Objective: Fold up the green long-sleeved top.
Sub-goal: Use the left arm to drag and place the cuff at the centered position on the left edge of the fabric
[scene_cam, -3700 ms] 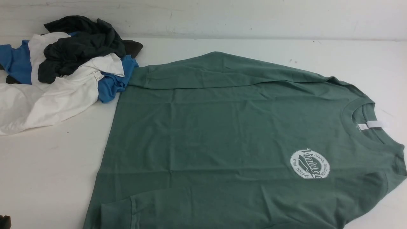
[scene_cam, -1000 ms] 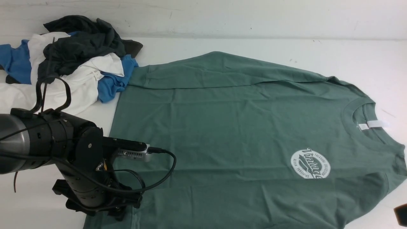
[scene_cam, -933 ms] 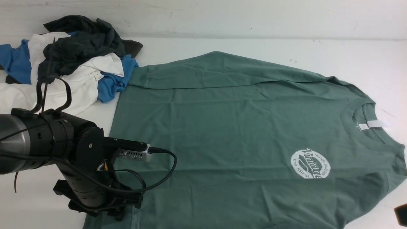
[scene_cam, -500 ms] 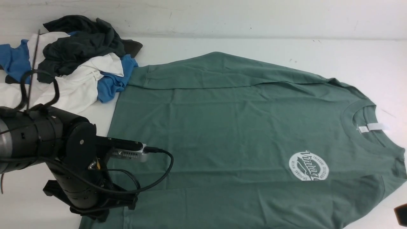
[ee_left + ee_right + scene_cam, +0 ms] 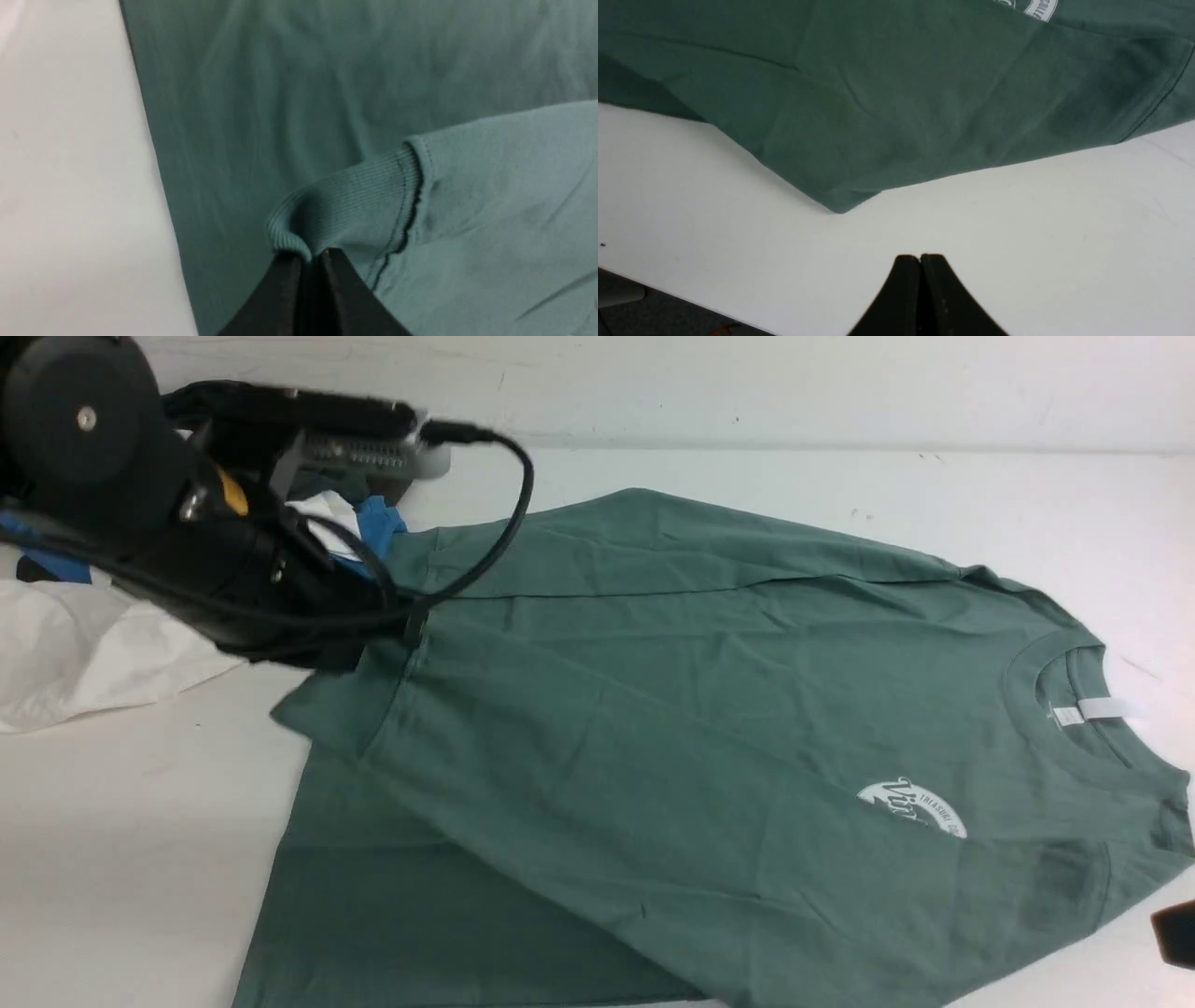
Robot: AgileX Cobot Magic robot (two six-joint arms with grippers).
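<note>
Left pincer (image 5: 310,255): grasping cuff (image 5: 355,200) of green long-sleeved top (image 5: 700,709)
Right pincer (image 5: 920,256): hovering clenched, empty
Logo (image 5: 910,805): showing "Vin", rest covered

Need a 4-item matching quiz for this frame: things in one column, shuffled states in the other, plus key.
Things
1. left end effector
2. right end effector
3. chest logo
4. neck label

States
A. partly covered by a fold of the green long-sleeved top
B. shut, holding nothing, over the table
C. white, fully in view
D. shut on the top's ribbed cuff

Pairs: 1-D, 2-B, 3-A, 4-C
</note>
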